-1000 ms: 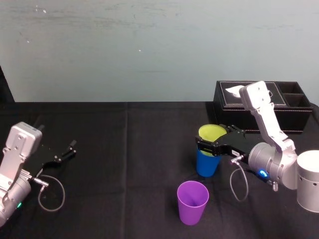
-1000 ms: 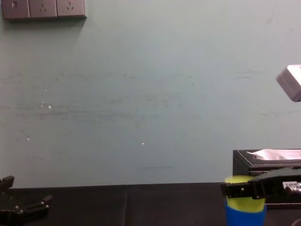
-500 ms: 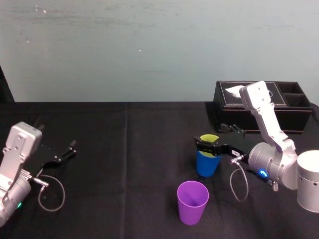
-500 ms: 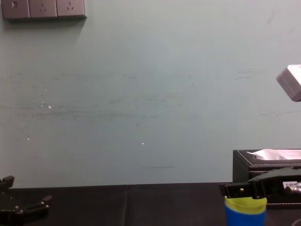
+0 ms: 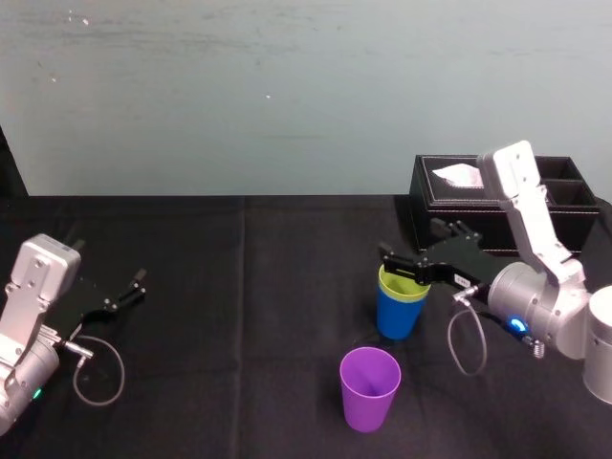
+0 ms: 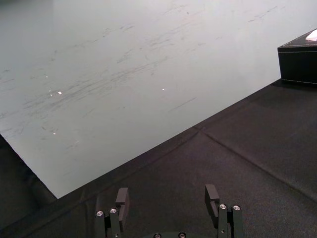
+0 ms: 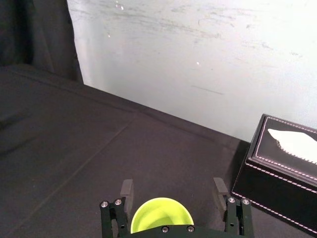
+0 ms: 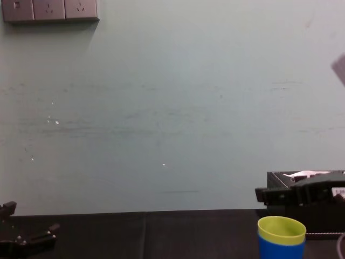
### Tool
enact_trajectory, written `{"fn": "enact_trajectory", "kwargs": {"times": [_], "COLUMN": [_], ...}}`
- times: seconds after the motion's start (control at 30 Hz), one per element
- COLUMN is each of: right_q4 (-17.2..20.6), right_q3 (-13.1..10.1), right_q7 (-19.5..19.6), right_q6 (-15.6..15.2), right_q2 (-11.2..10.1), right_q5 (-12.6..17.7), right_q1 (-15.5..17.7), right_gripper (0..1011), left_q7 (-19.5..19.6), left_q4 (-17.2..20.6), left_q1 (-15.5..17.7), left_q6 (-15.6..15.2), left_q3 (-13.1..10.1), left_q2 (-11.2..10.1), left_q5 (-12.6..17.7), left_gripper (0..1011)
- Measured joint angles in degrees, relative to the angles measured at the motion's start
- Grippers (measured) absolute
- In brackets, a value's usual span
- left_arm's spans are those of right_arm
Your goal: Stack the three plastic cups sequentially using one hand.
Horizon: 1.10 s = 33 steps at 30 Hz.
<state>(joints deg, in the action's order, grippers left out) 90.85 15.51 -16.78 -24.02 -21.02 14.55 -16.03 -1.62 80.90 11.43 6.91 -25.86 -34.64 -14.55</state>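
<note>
Looking down from the head view, the yellow-green cup (image 5: 403,284) sits nested in the blue cup (image 5: 396,316) at about four o'clock on the black cloth (image 5: 239,335), with just its rim band showing above the blue one. The purple cup (image 5: 369,390) stands upright by itself at seven o'clock of that pair, apart from it. The right gripper (image 5: 409,242) hovers just over the pair, toward its two o'clock side, claw spread wide and holding nothing. The black tissue box (image 5: 564,215) stands behind it at the table's two o'clock. The left gripper (image 5: 122,291) lies low at eight o'clock, well apart from the cups. In the left wrist view, the left gripper (image 6: 167,197) has both fingers set wide over bare cloth, gripping nothing. In the right wrist view, the open mouth of the yellow-green cup (image 7: 159,214) shows between the two widely parted fingers of the right gripper (image 7: 173,191). In the chest view, the nested pair stands at five o'clock, and the right gripper (image 8: 267,195) hangs just above the rim with a gap between.
</note>
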Motion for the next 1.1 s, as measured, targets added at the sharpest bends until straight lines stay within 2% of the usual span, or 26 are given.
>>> {"fn": "enact_trajectory", "kwargs": {"times": [0.3,0.5,0.77,0.93,1.1], "right_q4": [6.1,11.5,16.2,18.7,19.5], "right_q3": [-0.7,-2.3,-4.8,-5.5,-5.5], "right_q7": [-1.0,-2.0,-3.4,-4.4,-4.6], "right_q6": [-4.4,-6.9,-8.3,-8.3,-8.1], "right_q2": [-2.7,-5.6,-9.5,-12.2,-13.6], "right_q5": [1.2,3.2,6.2,7.4,8.2], "right_q1": [2.4,6.2,11.2,15.2,18.0], "right_gripper": [1004,1004,1004,1004,1004], "left_q7": [0.0,0.0,0.0,0.0,0.0], "left_q4": [0.0,0.0,0.0,0.0,0.0], "left_q1": [0.0,0.0,0.0,0.0,0.0], "left_q6": [0.0,0.0,0.0,0.0,0.0], "left_q3": [0.0,0.0,0.0,0.0,0.0], "left_q2": [0.0,0.0,0.0,0.0,0.0], "left_q5": [0.0,0.0,0.0,0.0,0.0], "left_gripper": [1000,1000,1000,1000,1000]}}
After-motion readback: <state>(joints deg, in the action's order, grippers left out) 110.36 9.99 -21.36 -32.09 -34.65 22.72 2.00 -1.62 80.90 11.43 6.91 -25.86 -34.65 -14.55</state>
